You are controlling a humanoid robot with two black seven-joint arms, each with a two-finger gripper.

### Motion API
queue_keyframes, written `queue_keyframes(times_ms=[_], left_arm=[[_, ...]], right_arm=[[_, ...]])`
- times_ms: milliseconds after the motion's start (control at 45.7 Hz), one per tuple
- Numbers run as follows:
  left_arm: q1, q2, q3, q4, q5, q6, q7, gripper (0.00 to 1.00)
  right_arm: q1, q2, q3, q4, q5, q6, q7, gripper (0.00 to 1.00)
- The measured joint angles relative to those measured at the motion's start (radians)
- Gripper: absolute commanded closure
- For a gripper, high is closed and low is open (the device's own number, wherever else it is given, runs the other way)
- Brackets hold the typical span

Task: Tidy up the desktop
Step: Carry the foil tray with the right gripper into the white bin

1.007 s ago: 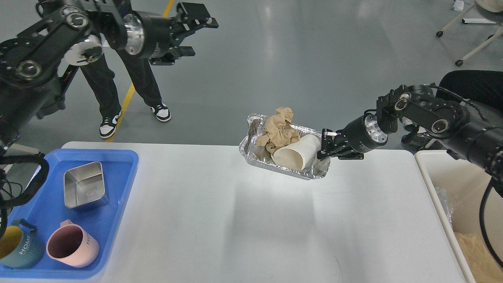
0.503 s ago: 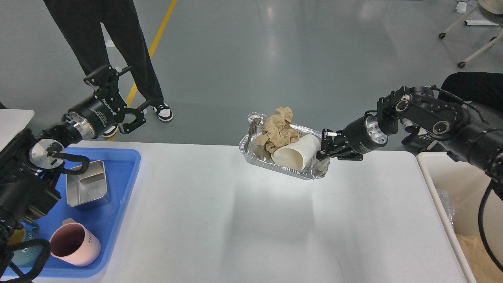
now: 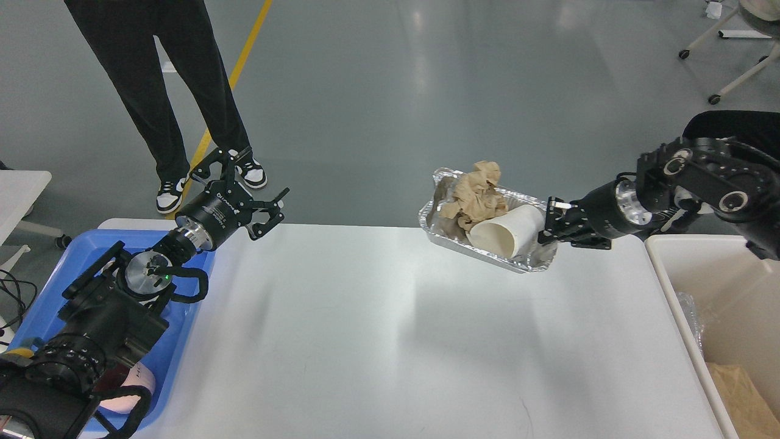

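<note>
The white desktop fills the lower middle of the head view. My right gripper is shut on the right rim of a foil tray and holds it in the air above the table's far right part. In the foil tray lie a white paper cup on its side and crumpled brown paper. My left gripper is open and empty, above the table's far left edge, just right of the blue tray.
The cream bin stands at the table's right edge, with brown paper and clear plastic in it. My left arm covers most of the blue tray; a pink cup peeks out. A person's legs stand behind the table's left.
My right gripper carried the foil tray to the right, toward the bin. My left arm swung down and then moved right, over the blue tray; its gripper stayed open.
</note>
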Motion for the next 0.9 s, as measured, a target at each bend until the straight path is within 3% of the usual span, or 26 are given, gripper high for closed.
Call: queue_keyframes(times_ms=[219,394,700,897], left_arm=[[0.003,0.001,0.013,-0.001,0.006,-0.003,-0.004,0.04],[0.013,-0.003,0.015,-0.001,0.009,-0.011,-0.004,0.04],[0.031,-0.007,0.026,-0.001,0.011,-0.014,-0.018,0.04],[0.042,-0.018,0.027,-0.001,0.011,-0.014,-0.021,0.04]], right_arm=[[-0.129,-0.259,0.028,-0.004,-0.013,-0.105,0.001,1.0],[-0.289,-0.368,0.151,-0.026,-0.006,-0.171,0.002,1.0],[-0.555,-0.371,0.398,-0.178,0.003,-0.266,0.007,1.0],[-0.645,-0.268,0.477,-0.287,0.018,-0.403,0.018,1.0]])
